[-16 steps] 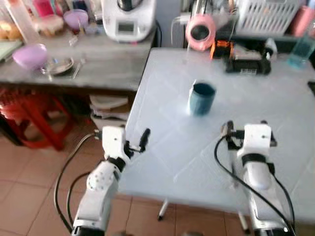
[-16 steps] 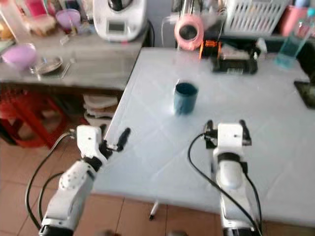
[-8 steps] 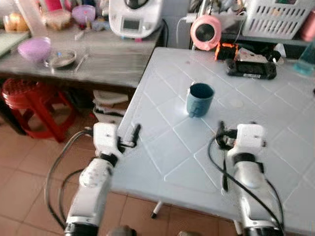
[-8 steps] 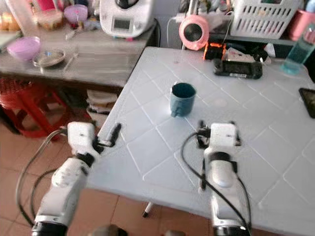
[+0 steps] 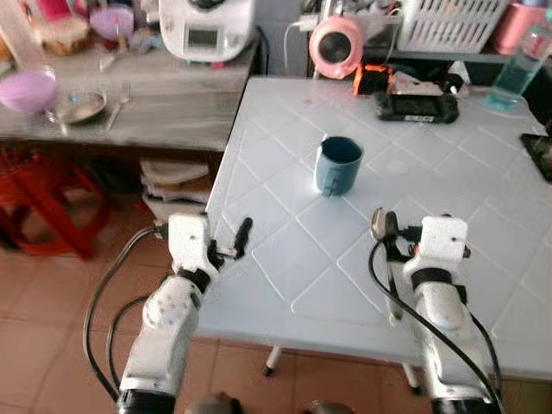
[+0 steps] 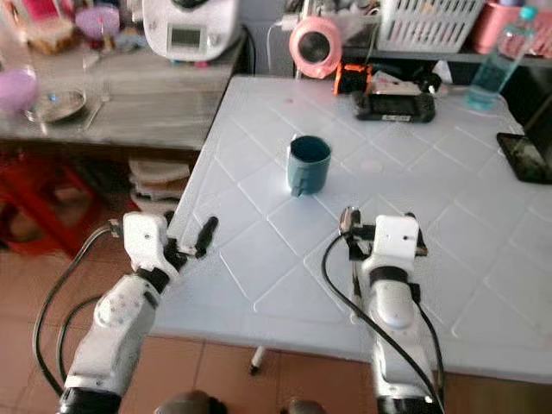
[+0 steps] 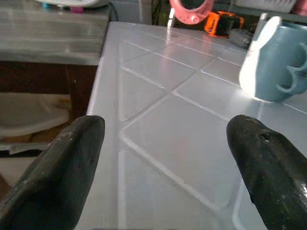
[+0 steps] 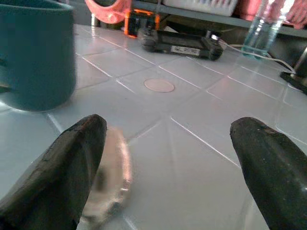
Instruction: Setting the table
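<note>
A dark blue mug (image 5: 338,164) stands upright with its handle toward me, in the middle of the white tiled table (image 5: 285,259). My left gripper (image 7: 165,139) is open and hovers low at the table's left edge, short of the mug (image 7: 276,64), with nothing between its fingers (image 5: 244,229). My right gripper (image 8: 168,134) is open too, low over the near part of the table, in front of the mug (image 8: 36,52) and to its right. A blurred pale shape (image 8: 115,172) lies by one of its fingers; what it is cannot be made out.
To the left is a wooden counter (image 5: 164,112) with a purple bowl (image 5: 26,90), a metal dish (image 5: 78,105) and a white appliance (image 5: 203,30). A pink round device (image 5: 336,43), a black gadget (image 5: 414,105), a water bottle (image 5: 516,69) and a basket (image 5: 448,21) line the back. A red stool (image 5: 43,194) stands below the counter.
The whole picture has shifted, so the camera has moved. Both grippers stay open and low over the near side of the table. The mug stands where it was.
</note>
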You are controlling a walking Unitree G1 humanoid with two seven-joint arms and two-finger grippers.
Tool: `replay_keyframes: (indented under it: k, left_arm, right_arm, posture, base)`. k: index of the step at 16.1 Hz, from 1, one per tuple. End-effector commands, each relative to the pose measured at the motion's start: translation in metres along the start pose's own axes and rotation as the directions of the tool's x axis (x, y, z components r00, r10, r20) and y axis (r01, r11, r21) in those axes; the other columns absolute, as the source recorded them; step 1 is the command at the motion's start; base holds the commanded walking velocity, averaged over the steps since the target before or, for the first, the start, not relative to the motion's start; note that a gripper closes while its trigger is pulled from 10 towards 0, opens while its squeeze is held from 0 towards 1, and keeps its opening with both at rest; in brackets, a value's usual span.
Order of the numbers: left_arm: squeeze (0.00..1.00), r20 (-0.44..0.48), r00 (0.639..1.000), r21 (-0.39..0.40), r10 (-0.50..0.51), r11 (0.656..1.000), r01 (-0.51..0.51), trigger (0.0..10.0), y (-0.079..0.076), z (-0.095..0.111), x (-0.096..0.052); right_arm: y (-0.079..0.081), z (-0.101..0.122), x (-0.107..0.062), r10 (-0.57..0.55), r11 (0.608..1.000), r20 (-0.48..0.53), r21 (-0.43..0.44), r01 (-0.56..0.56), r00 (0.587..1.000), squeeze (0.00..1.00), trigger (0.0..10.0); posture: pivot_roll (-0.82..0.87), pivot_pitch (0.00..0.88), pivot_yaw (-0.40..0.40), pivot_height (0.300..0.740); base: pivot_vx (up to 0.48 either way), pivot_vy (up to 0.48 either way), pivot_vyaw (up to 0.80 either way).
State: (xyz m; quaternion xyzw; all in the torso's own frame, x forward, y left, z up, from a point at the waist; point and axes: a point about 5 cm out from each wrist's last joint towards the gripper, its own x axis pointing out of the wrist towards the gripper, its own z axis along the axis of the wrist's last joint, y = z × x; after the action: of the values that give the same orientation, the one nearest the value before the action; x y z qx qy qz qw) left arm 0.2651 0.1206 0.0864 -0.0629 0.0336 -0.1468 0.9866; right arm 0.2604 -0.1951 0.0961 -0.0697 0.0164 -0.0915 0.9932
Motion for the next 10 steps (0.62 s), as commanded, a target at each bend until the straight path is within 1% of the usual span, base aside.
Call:
replay_keyframes:
  k: [1,2,5,7,10]
  left_arm:
    - [0.00,-0.016,1.000,-0.008,-0.002,1.000,0.001,10.0,0.0025,-0.0015,-0.0003]
    - [0.00,-0.021,1.000,-0.018,0.001,1.000,-0.001,10.0,0.0025,-0.0020,0.0002]
    - [0.00,-0.020,1.000,-0.018,-0.010,1.000,0.010,10.0,0.0009,-0.0017,0.0004]
    - [0.00,-0.023,1.000,-0.018,-0.013,1.000,0.013,10.0,-0.0001,-0.0025,-0.0008]
    - [0.00,-0.018,1.000,-0.007,-0.006,1.000,0.006,10.0,-0.0004,-0.0023,-0.0017]
  right_arm:
    - [0.0027,0.0031,0.0006,0.013,1.000,0.008,0.009,-0.014,1.000,0.00,10.0]
    - [0.0026,0.0030,0.0005,0.013,1.000,0.008,0.010,-0.013,1.000,0.00,10.0]
    - [0.0026,0.0028,0.0003,0.014,1.000,0.009,0.010,-0.014,1.000,0.00,10.0]
    - [0.0028,0.0020,-0.0005,0.017,1.000,0.007,0.007,-0.017,1.000,0.00,10.0]
    - [0.0022,0.0013,-0.0008,0.019,1.000,0.004,0.002,-0.019,1.000,0.00,10.0]
  posture:
    - [-0.05,0.000,0.028,0.740]
    - [-0.05,0.000,0.028,0.740]
    - [-0.05,0.000,0.028,0.740]
    - [-0.05,0.000,0.028,0.740]
    - [-0.05,0.000,0.024,0.740]
  base:
    - [0.000,0.000,0.00]
    - [0.000,0.000,0.00]
    - [0.000,0.480,0.00]
    - [0.000,0.251,0.00]
    - [0.000,0.000,0.00]
